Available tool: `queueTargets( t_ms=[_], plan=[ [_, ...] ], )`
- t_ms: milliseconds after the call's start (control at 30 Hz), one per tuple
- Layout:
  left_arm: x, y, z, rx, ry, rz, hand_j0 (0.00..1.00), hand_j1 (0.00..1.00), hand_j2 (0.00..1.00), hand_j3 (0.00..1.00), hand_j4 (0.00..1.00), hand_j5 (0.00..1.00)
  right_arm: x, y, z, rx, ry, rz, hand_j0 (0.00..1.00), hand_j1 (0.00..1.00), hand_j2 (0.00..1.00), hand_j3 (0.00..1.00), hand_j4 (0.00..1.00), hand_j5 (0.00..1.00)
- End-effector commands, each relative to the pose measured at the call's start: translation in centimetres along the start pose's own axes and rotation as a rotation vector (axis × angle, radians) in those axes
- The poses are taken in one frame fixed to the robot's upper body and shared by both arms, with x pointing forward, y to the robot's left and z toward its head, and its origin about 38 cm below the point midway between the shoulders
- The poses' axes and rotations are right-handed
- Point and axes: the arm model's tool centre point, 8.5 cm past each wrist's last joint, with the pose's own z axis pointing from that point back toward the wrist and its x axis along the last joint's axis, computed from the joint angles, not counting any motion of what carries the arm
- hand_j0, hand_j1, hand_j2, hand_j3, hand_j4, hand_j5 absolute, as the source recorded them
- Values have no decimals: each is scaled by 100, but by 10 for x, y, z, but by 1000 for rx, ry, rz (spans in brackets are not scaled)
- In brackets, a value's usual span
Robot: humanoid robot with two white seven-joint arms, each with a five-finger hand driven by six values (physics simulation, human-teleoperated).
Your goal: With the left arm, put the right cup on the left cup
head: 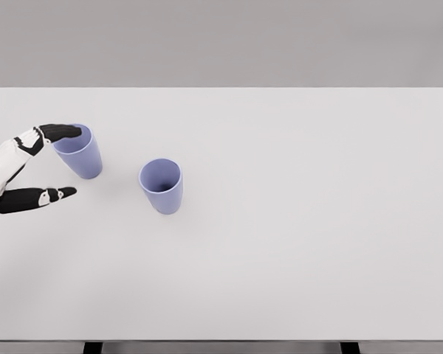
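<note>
A plain white table (pixel 295 221) fills the view under a grey wall (pixel 221 37). The right cup (pixel 161 186) stands upright near the left-centre, apart from the left cup (pixel 79 151). The left hand (pixel 29 169) spreads open fingers, upper fingertips touching the left cup's rim.

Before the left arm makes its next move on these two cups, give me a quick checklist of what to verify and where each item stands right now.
1. Both cups upright, mouths up: ok. The right cup and left cup both stand on the table.
2. Cups apart, not stacked: ok, a clear gap between them.
3. Left hand is open: ok, fingers spread, holding nothing.
4. Hand at the correct cup: not ok. It sits by the left cup, not the right one.
5. Fingertip touching the left cup's rim: cannot tell.
6. Right arm out of the way: ok, not in view.
</note>
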Motion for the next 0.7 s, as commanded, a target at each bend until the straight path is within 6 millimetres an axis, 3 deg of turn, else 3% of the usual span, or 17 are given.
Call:
queueTargets(
  t_ms=[0,133,267,400,600,667],
  plan=[
    [0,-5,0,-9,0,47,99,99,99,99,99,99,0,0,0,0,-1,0,100,100,100,100,100,100],
    [0,-6,-1,6,1,164,99,99,99,99,99,99,0,0,0,0,0,0,100,100,100,100,100,100],
    [-1,26,-1,13,9,203,99,99,99,99,99,99,0,0,0,0,0,0,100,100,100,100,100,100],
    [3,46,1,-139,2,310,99,99,99,99,99,99,0,0,0,0,0,0,100,100,100,100,100,100],
    [4,44,0,-146,-6,345,99,99,99,99,99,99,0,0,0,0,0,0,100,100,100,100,100,100],
    [2,27,2,-172,-1,385,99,99,99,99,99,99,0,0,0,0,0,-2,100,100,100,100,100,100]
  ],
)
